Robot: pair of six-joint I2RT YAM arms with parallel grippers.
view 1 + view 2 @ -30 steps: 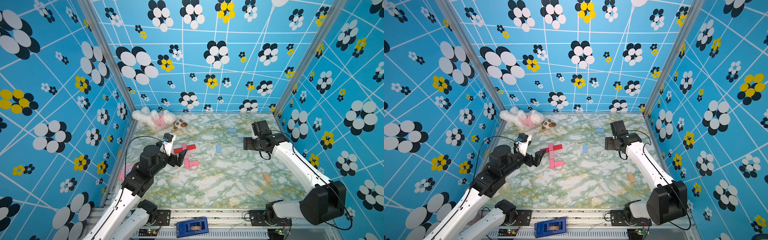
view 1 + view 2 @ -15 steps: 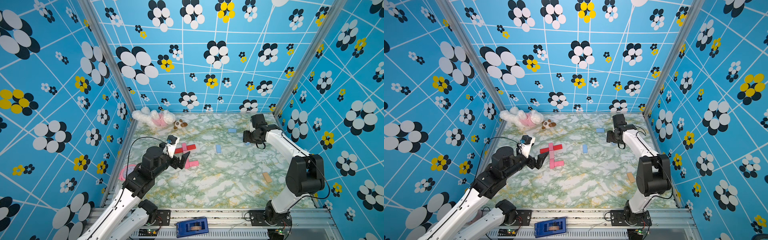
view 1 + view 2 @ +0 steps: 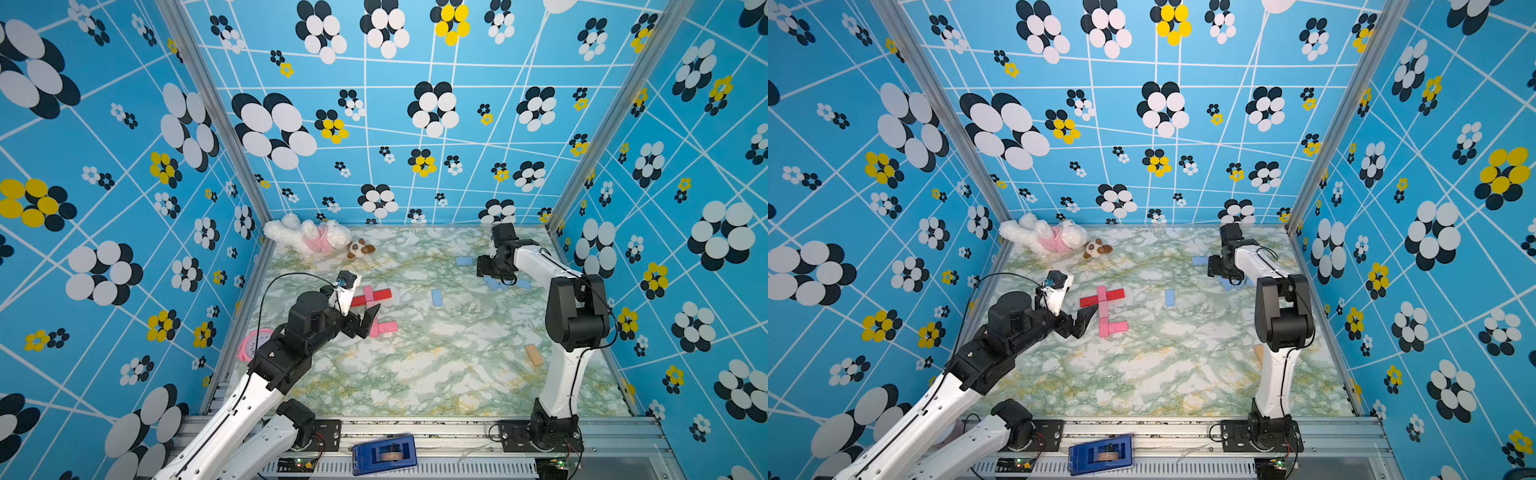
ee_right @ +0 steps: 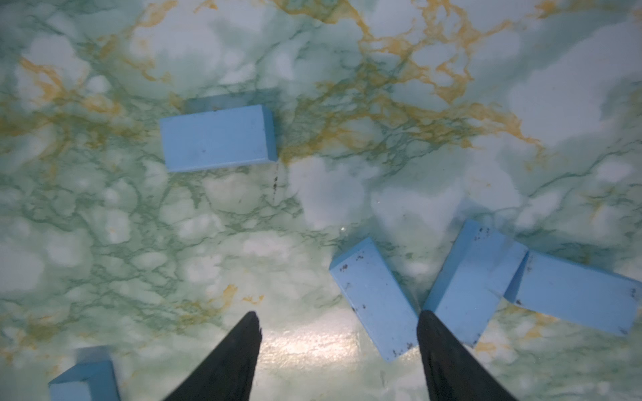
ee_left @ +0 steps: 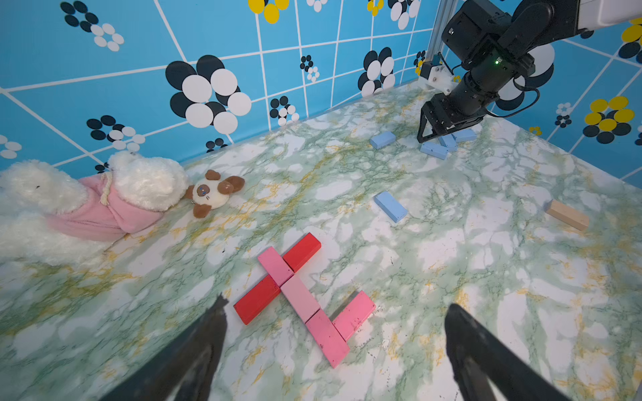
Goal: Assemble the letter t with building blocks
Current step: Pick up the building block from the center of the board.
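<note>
Settling over far-right blue blocks [image 4: 375,298], right gripper [image 4: 339,317] hangs open; left gripper [image 5: 337,303], also open, hovers by the seemingly finished t [image 3: 1102,307].

12 blocks [image 5: 300,298] (4 pink, 2 red, 5 blue, 1 tan), 2 plush toys [image 5: 104,205], 1 clock [image 3: 249,347].

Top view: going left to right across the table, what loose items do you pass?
Pink clock, red and pink blocks, lone blue block, blue block by the back wall, cluster of blue blocks, tan block. Plush toy left out: it spans several.
</note>
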